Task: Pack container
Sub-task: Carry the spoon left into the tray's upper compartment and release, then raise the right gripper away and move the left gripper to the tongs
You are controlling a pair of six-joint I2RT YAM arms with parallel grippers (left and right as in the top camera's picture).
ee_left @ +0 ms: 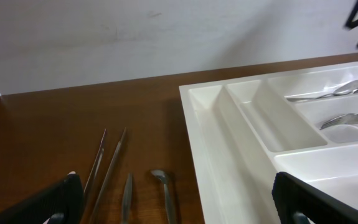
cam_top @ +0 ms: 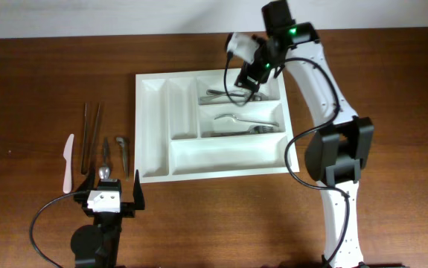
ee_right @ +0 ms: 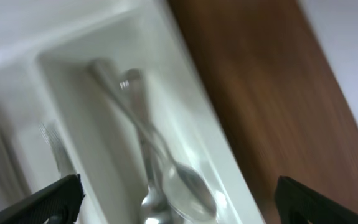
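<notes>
Here, container (cam_top: 154,126) lying long axis left–right, left gripper (ee_left: 175,196), right gripper (ee_right: 177,193) — both spread wide.

Cutlery tray (cam_top: 154,126): plain white.
Table (cam_top: 35,82): dark brown, wood grain.
Spoons (ee_right: 166,174), far right compartment: silver, reflective.
Chopsticks (cam_top: 85,138), left of tray: dark brown.
Plastic knife (cam_top: 68,164), far left: white.
Right arm (cam_top: 318,77): white links, black joints.
Indicator light (cam_top: 294,31) on right arm: green.
Wall (ee_left: 104,37): off-white.
</notes>
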